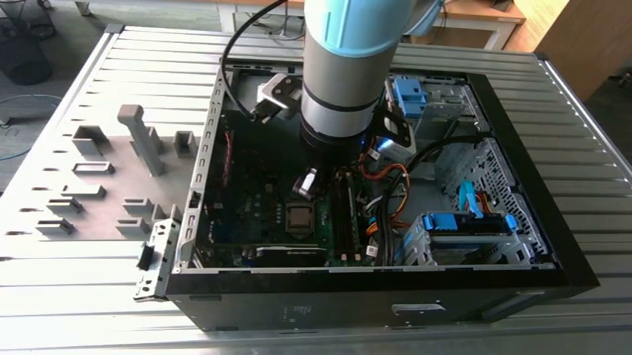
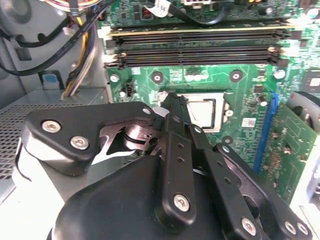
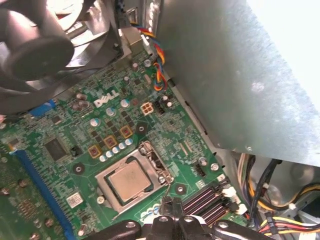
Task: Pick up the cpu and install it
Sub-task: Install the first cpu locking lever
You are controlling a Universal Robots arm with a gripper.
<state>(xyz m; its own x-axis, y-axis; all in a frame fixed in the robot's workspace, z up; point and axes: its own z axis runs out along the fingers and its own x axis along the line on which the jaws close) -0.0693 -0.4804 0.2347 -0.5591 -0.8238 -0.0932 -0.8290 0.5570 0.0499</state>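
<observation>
In the exterior view I see my arm, a grey column with a pale blue sleeve (image 1: 345,59), reaching down into the open black desktop computer case (image 1: 553,244) on the ribbed metal table (image 1: 79,296). The gripper (image 1: 305,185) hangs just above the green motherboard (image 1: 262,200), and the cpu, a small flat square chip with a silvery-grey metal top (image 1: 298,216), sits in its socket at about six o'clock from the fingers, just beside them. At nine o'clock from the case lie grey plastic fixture blocks (image 1: 109,170). In the second wrist view the black finger linkages (image 2: 177,150) come together at a narrow tip with nothing visible between them, so I read the fingers as closed and empty; the cpu (image 2: 202,111) lies just past that tip, below the long black memory slots (image 2: 195,50). In the first wrist view the cpu (image 3: 129,181) rests seated in the socket inside its metal bracket frame (image 3: 107,180), with the fingertips (image 3: 171,206) near its corner, apart from it.
</observation>
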